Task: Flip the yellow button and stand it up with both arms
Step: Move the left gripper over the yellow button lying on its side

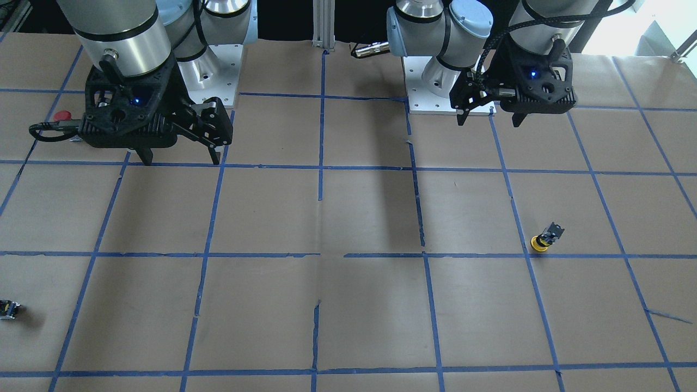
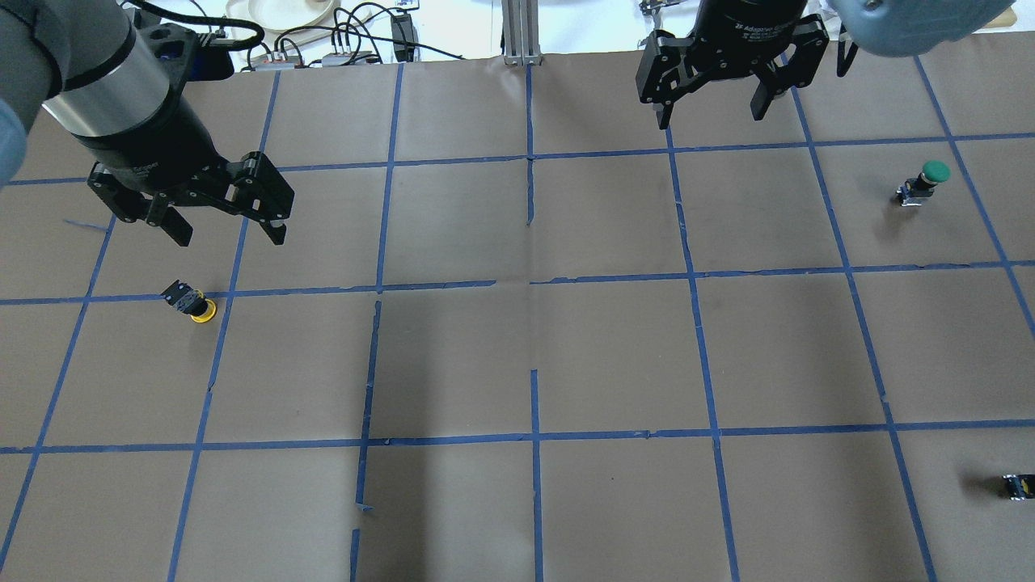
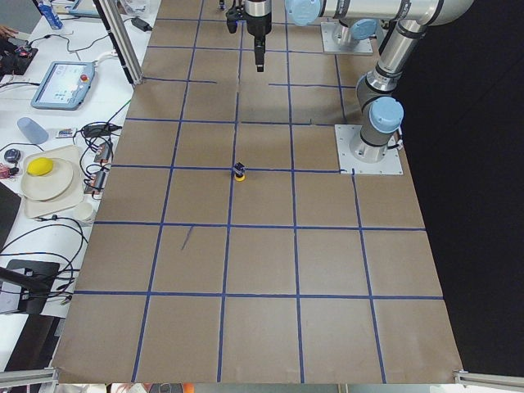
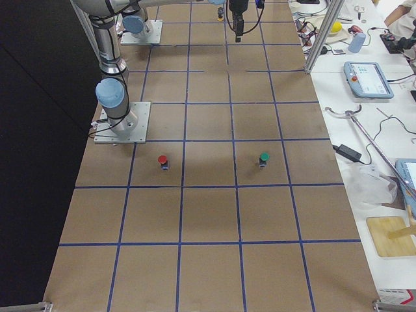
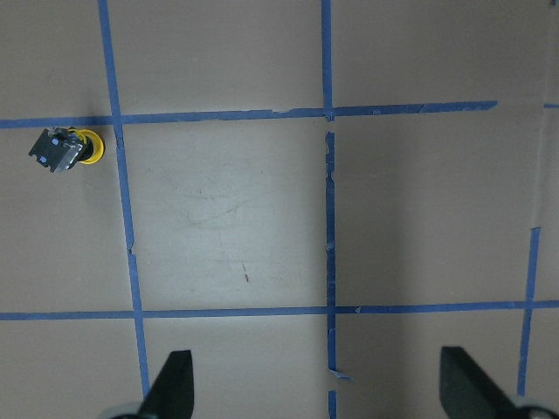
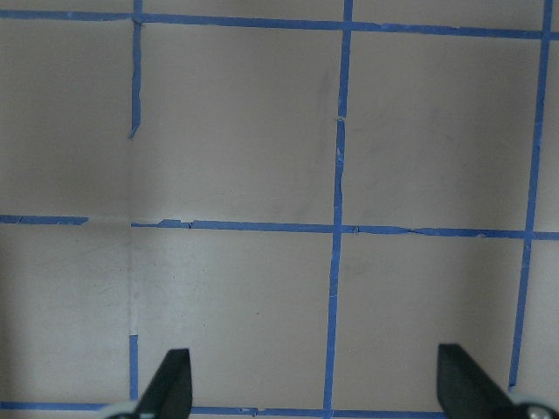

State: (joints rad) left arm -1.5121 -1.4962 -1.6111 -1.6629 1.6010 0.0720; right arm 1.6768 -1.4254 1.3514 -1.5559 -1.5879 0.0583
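In the front-facing view, the yellow button (image 1: 543, 239) sat on the brown paper surface (image 1: 348, 218), just above a blue tape line (image 1: 321, 166). Its cap was down and its block body pointed up. The left hand (image 1: 488, 117) hung well behind it, near the arm's base plate, with fingers spread and holding nothing. The right hand (image 1: 181, 158) hovered on the opposite side, likewise spread wide and empty. A small black-grey block (image 1: 8, 308) lay at the view's edge.

From overhead, the button sat near the left hand, beside a tape crossing and clear of both fingers. The right hand was well apart from it, across the surface.

The left side view showed the button cap-down, touching a tape line.

The right side view showed a red button (image 4: 162, 160) and a green button (image 4: 264, 158) standing near the right arm's base.

The left wrist camera saw its fingertips wide apart, with the button in the upper left corner. The right wrist camera saw spread fingertips above taped paper.
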